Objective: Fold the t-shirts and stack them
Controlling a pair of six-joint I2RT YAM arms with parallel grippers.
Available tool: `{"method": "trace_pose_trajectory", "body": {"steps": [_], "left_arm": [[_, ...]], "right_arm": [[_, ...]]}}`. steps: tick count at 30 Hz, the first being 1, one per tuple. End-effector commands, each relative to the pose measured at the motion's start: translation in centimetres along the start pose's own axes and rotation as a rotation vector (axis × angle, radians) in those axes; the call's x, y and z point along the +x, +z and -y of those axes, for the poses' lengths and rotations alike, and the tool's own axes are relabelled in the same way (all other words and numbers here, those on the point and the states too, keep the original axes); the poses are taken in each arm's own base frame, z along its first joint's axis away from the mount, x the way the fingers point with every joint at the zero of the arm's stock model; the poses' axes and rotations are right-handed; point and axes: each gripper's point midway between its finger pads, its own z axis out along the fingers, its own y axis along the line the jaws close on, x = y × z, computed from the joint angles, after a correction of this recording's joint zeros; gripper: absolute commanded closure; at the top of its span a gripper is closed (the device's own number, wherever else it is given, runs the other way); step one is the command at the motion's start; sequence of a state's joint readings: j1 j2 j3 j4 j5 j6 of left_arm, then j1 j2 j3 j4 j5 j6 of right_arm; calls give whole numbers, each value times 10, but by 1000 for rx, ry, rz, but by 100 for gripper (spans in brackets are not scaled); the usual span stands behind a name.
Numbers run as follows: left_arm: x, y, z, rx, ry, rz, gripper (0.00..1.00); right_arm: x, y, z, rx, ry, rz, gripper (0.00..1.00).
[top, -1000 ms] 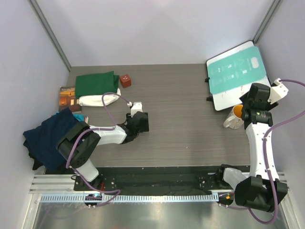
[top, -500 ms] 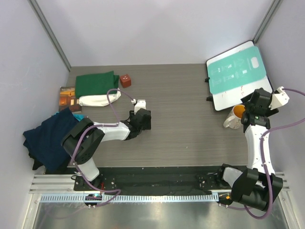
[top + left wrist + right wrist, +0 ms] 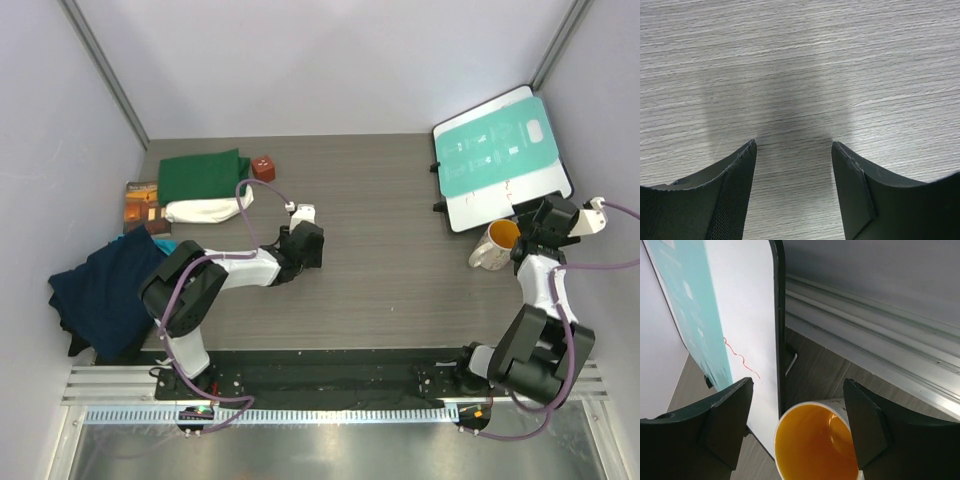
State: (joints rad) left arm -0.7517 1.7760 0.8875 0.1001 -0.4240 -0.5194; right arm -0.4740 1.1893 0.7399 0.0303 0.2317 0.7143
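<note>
Left gripper (image 3: 794,145): jaws wide apart, holding nothing, over the table (image 3: 800,50). Right gripper (image 3: 797,384): fully spread, empty, near the mug (image 3: 812,445). Far left: folded green t-shirt (image 3: 200,175) touching cream-white t-shirt (image 3: 205,210); navy t-shirt (image 3: 105,290) rumpled at the left edge.

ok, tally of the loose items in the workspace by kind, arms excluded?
T-shirts: 3 (dark green t-shirt, cream-white t-shirt, navy blue t-shirt)
Mug with orange inside: 1
Teal board: 1
Brown book: 1
Red-brown cube: 1
Total: 7
</note>
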Motion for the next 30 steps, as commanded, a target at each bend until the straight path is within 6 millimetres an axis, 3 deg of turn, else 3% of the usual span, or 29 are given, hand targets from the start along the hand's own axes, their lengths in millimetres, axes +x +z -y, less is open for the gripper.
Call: {"method": "trace_pose_trajectory", "body": {"steps": [1, 7, 14, 18, 26, 30], "left_arm": [[30, 1, -6, -4, 34, -111, 38], [30, 1, -6, -4, 34, -111, 38], [32, 6, -1, 6, 56, -131, 39], [31, 7, 0, 9, 57, -131, 39], [31, 9, 1, 9, 60, -136, 39], [30, 11, 4, 14, 64, -137, 39]], "right_arm": [[9, 24, -28, -128, 73, -46, 21], [19, 42, -39, -202, 102, -57, 23], [34, 63, -74, -350, 115, -148, 25], [43, 74, -75, -364, 105, -175, 25], [44, 85, -96, -456, 128, -177, 27], [42, 90, -117, -512, 128, -193, 28]]}}
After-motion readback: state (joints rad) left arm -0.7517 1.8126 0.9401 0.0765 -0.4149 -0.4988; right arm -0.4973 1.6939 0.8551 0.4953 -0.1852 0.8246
